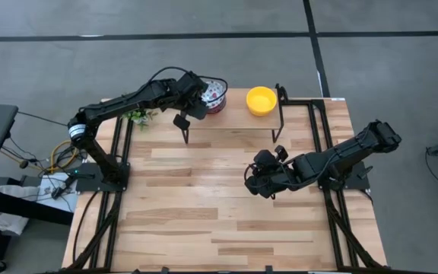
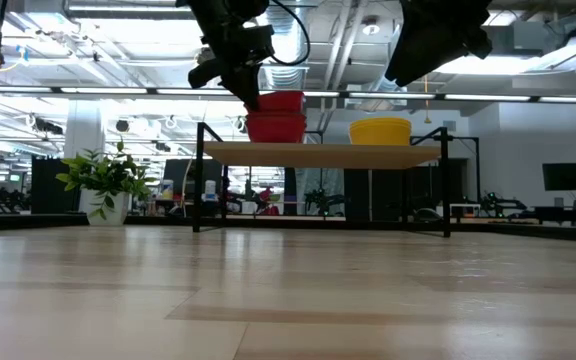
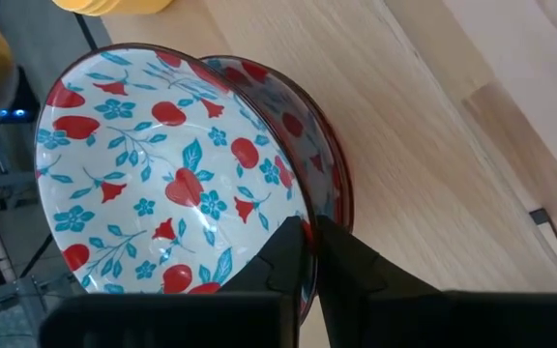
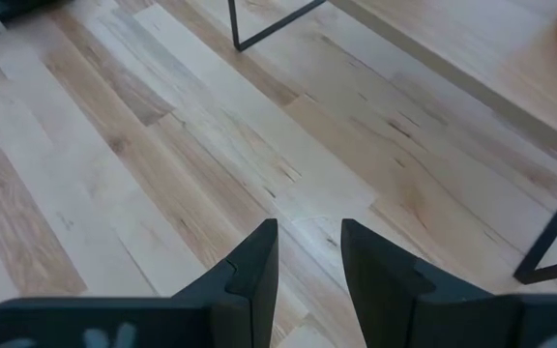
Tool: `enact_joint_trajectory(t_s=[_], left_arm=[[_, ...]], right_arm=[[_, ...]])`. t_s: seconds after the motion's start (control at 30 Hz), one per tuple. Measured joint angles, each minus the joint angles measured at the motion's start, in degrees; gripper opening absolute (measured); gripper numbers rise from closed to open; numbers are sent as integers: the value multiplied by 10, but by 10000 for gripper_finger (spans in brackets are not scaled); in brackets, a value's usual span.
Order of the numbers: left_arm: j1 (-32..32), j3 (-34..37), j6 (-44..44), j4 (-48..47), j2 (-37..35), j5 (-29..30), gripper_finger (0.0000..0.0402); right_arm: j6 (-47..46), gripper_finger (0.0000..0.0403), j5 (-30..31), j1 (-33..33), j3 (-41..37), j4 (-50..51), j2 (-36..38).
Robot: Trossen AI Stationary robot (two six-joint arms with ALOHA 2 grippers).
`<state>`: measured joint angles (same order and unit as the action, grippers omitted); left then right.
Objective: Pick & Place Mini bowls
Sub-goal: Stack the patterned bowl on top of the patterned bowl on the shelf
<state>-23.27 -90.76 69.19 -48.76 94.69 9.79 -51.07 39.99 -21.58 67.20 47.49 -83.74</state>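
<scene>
Partly hidden, left fingers pinch floral bowl rim.

Bright ceiling lamps flood the room with even light.
Glare washes the low view's background; the pale wooden counter blurs nearest the lens.
</scene>
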Motion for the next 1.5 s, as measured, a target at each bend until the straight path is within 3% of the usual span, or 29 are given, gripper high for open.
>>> enact_joint_trajectory(t_s=[1.0,1.5], left_arm=[[-4,1,-23,17,3,-1,55],[-1,48,-22,34,-3,22,72]], right_arm=[[-10,107,-2,-1,0,0,0],[-10,107,-8,-1,0,0,0]])
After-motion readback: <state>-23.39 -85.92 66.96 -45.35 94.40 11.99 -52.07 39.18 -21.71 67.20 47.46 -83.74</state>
